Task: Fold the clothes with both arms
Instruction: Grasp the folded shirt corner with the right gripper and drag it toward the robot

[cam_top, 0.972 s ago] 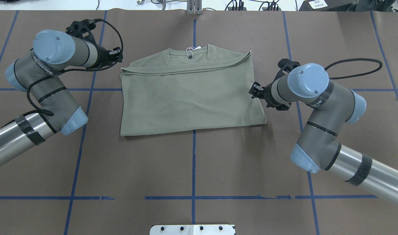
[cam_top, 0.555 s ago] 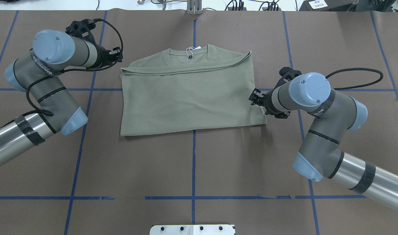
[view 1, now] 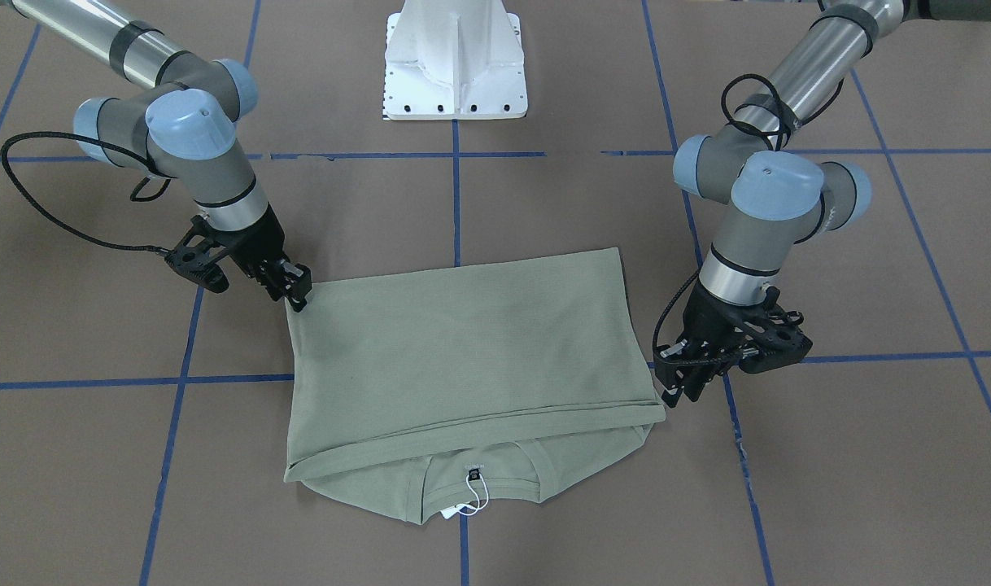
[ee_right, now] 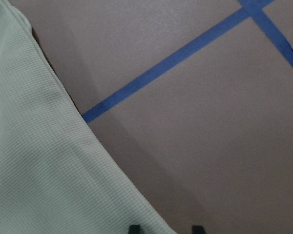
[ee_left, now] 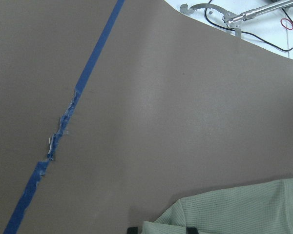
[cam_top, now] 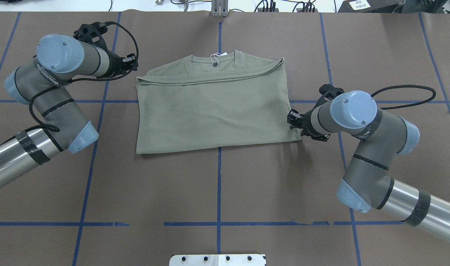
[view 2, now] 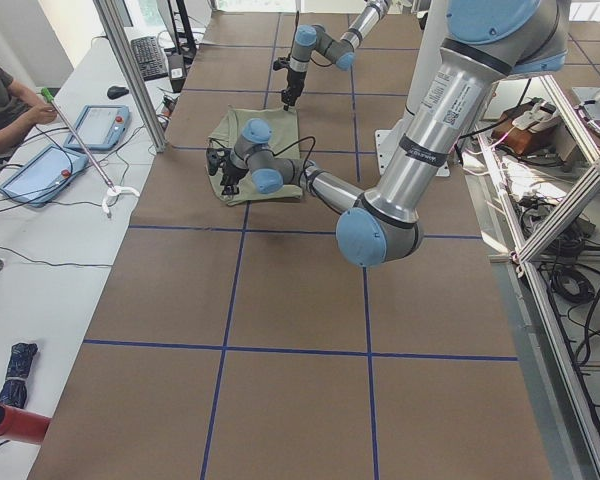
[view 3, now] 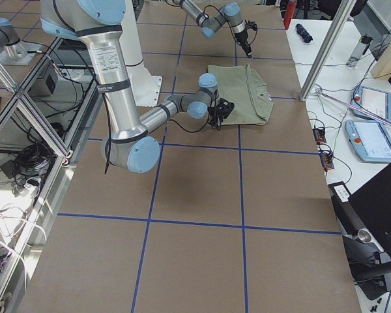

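The sage-green shirt (cam_top: 214, 107) lies folded flat on the brown table, neck and white hang tag (cam_top: 214, 57) at the far side. My left gripper (cam_top: 132, 62) hovers at the shirt's far left corner, open; in the left wrist view the shirt (ee_left: 234, 209) corner lies between its fingertips (ee_left: 191, 230). My right gripper (cam_top: 291, 120) sits at the shirt's right edge near the front corner, open, with the cloth edge (ee_right: 39, 161) by one fingertip (ee_right: 133, 227). In the front-facing view the left gripper (view 1: 676, 389) and right gripper (view 1: 296, 291) flank the shirt (view 1: 463, 350).
Blue tape lines (cam_top: 218, 184) grid the brown table. The white pedestal base (view 1: 455, 65) stands at the robot's side. A metal clamp (cam_top: 219, 9) sits at the far edge. A person (view 2: 0, 100) sits by tablets at a side table.
My right arm has slid toward the robot along the shirt's right edge, ending near the front right corner. The left arm and the shirt have hardly moved.
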You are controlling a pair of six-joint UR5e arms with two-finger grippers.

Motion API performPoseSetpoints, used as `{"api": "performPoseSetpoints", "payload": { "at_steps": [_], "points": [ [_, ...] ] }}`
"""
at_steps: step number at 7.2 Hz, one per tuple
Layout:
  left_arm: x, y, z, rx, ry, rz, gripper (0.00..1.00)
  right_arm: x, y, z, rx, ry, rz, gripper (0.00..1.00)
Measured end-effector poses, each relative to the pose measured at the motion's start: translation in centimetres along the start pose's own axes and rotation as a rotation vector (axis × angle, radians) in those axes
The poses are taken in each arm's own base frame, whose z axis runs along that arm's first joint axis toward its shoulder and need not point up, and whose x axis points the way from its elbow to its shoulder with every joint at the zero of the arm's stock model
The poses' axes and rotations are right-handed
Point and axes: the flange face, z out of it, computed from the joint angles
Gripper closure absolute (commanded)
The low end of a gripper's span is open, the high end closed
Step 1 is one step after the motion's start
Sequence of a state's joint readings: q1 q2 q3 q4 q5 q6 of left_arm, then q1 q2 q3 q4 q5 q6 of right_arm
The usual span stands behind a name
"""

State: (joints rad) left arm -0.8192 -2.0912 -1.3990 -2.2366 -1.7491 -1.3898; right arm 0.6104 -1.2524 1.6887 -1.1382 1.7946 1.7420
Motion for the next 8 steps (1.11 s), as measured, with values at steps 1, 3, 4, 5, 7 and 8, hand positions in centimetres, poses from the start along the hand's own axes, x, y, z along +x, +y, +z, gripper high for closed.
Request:
{"api": "performPoseSetpoints", "payload": {
  "at_steps": [1,3,4,5,7,8],
  "points": [
    [0.1,0.0,0.0,0.0,0.002,0.0,0.56,0.5,0.1,-0.4,-0.004,-0.001,-0.001,1.0],
    [0.3,-0.1,-0.3,0.0,0.009,-0.001,0.56,1.6,0.7,-2.2,-0.032,-0.014,0.001,1.0],
    [0.7,-0.1,-0.9,0.003,0.021,-0.001,0.57,3.0,1.7,-4.2,-0.057,-0.024,0.012,1.0],
    [1.3,-0.1,-1.8,0.006,0.04,0.001,0.56,5.0,3.9,-6.5,-0.096,-0.031,0.021,1.0],
    [2.1,0.9,-3.8,-0.036,0.086,-0.028,0.56,8.6,11.4,-10.7,-0.227,-0.017,0.037,1.0],
    [2.3,1.8,-4.9,-0.092,0.111,-0.056,0.55,10.8,15.6,-12.5,-0.303,0.013,0.023,1.0]
  ]
}}
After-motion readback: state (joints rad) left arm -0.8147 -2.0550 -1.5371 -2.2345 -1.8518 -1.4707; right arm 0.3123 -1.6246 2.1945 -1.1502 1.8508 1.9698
